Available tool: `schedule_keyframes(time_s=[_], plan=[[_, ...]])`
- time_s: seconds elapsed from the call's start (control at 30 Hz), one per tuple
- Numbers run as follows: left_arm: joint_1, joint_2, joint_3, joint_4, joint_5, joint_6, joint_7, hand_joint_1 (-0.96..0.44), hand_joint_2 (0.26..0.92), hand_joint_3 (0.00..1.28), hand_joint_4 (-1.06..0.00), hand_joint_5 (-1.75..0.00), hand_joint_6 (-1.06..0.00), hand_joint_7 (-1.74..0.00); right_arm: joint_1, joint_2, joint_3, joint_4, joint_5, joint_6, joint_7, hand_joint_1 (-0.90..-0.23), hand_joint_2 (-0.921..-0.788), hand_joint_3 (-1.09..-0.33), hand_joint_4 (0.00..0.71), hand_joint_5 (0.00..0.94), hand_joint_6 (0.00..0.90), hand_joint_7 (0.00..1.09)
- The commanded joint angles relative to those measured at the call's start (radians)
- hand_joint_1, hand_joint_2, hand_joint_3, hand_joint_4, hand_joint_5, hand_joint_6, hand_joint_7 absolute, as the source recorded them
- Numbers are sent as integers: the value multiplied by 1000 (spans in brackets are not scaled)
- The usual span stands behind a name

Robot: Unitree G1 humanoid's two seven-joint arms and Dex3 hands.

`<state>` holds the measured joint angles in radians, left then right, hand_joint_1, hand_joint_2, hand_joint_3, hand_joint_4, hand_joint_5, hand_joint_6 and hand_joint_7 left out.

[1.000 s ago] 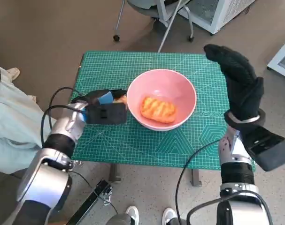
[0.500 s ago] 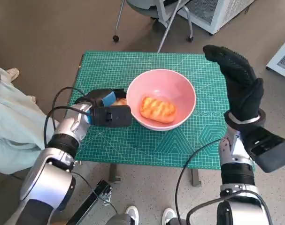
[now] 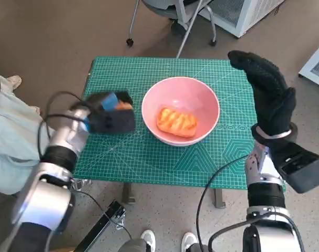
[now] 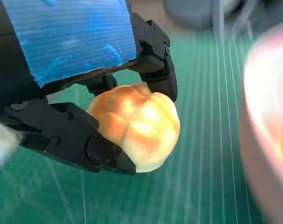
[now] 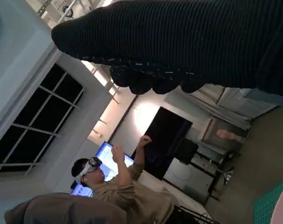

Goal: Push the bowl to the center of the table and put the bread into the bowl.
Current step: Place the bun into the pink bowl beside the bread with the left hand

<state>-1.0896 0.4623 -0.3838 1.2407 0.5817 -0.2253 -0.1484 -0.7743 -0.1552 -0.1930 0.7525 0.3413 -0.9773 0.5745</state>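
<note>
Roll (image 4: 136, 126): gripped in left hand (image 3: 111, 113), just beside pink bowl (image 3: 209, 123)
Bowl: mid-bench (image 3: 148, 157), one bread piece (image 3: 176, 122) inside
Right hand (image 3: 267, 97): raised, empty, fingers extended
Advice: lift roll above rim before releasing

No readable text, label, brand or number is showing anywhere; the green mat (image 3: 148, 152) covering the desk is carrying grid lines, diagonals and hexagon outlines.

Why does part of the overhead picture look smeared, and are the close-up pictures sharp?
Head view: the left hand and its forearm are streaked with motion blur, while the pink bowl and right hand stay crisp. Left wrist view: the bread roll is fairly sharp, the bowl's rim a soft blur. Right wrist view: strongly tilted, bright lights behind.
</note>
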Motion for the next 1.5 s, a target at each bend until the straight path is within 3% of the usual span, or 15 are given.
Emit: schedule_keyframes(time_s=[0.03,0.23,0.5,0.67,0.87,1.03,1.07,1.1,1.13,1.17,1.23,1.33,1.5], plan=[[-58,29,29,-58,-20,-28,45,1,920,79,-701,-1152,-589,-1209,15,-2,0,13,1,8,8,-563,-921,-635,339,0,34,828],[-68,46,81,-236,-47,-73,100,1,919,60,-722,-1105,-614,-1208,2,1,-2,36,1,-1,11,-560,-921,-636,340,0,30,826],[8,26,84,-515,-63,-103,49,2,920,49,-727,-1092,-630,-1201,-4,3,-2,47,4,-4,17,-563,-921,-633,340,1,29,823],[27,25,92,-560,-63,-95,32,2,920,45,-729,-1092,-635,-1193,-5,3,-2,49,4,-6,17,-562,-921,-633,340,1,29,822],[35,-62,56,-576,-83,-172,-13,2,920,43,-715,-1147,-655,-1133,-4,4,2,42,6,-1,19,-563,-921,-632,340,0,29,821],[37,-77,60,-564,-87,-188,-22,2,920,62,-681,-1204,-646,-1121,-4,4,3,41,5,-1,17,-562,-921,-632,341,1,30,821],[36,-95,54,-546,-111,-174,-82,2,920,63,-680,-1206,-646,-1121,0,3,4,35,2,-2,14,-562,-921,-632,341,1,30,821],[35,-107,50,-532,-128,-164,-127,-10,911,59,-588,-963,-537,-952,2,2,5,31,0,-4,12,-559,-921,-632,341,1,30,821],[35,-118,47,-517,-149,-155,-176,-14,910,55,-572,-844,-509,-871,5,1,5,25,-1,-5,11,-558,-921,-632,341,1,30,821],[34,-123,46,-508,-162,-150,-207,-39,894,42,-494,-609,-419,-719,7,1,5,22,-2,-5,10,-557,-921,-633,341,1,31,821],[37,-120,42,-510,-162,-143,-234,-86,871,22,-398,-290,-304,-534,11,-3,4,17,-1,-5,9,-554,-921,-633,341,1,31,821],[40,-115,41,-520,-154,-137,-245,-193,848,10,-261,-97,-197,-423,13,-6,2,11,0,-2,9,-551,-921,-634,341,1,31,820],[58,-123,72,-510,-186,-182,-223,-398,869,22,-146,-25,-88,-445,13,-11,-2,5,3,6,9,-551,-921,-636,341,1,31,818]])
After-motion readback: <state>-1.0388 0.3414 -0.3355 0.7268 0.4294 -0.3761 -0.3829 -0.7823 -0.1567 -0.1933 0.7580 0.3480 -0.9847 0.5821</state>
